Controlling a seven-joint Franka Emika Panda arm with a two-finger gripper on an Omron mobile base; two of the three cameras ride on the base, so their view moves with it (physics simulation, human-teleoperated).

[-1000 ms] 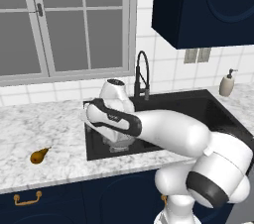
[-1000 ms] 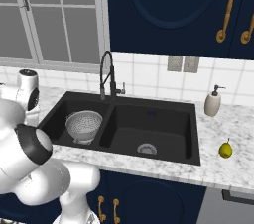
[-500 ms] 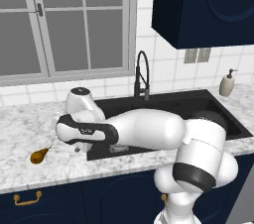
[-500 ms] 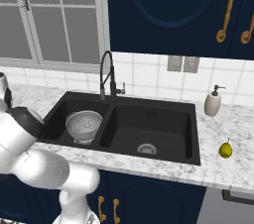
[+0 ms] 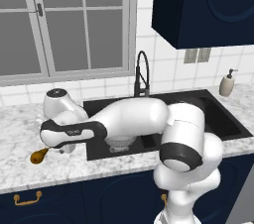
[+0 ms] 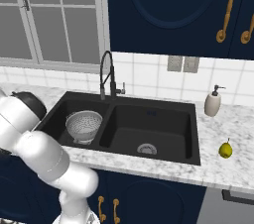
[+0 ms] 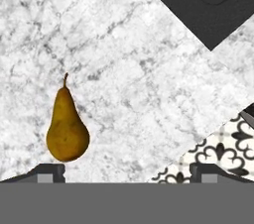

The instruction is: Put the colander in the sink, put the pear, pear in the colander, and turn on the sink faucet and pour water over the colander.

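Observation:
The colander point(image 6: 84, 125) sits in the left basin of the black sink point(image 6: 191, 134), partly hidden under my arm in the left base view point(image 5: 121, 142). A brownish-orange pear point(image 5: 37, 155) lies on the marble counter left of the sink. My gripper point(image 5: 57, 147) hovers just above and right of it, open and holding nothing. Seen from the hand, this pear point(image 7: 67, 131) lies just ahead of the left fingertip point(image 7: 49, 171), off to the left of the gripper point(image 7: 128, 172). A yellow-green pear point(image 6: 225, 149) rests on the counter right of the sink. Behind the divider rises the black faucet point(image 6: 106, 74), with no water running.
A beige soap dispenser point(image 6: 213, 103) stands at the back right of the sink. The counter's front edge and patterned floor point(image 7: 223, 151) lie close to the right fingertip in the hand view. A window is behind the counter, and dark cabinets hang above.
My arm has swung left from over the sink to above the counter by the brownish-orange pear. The gripper stayed open. Colander and pears have not moved.

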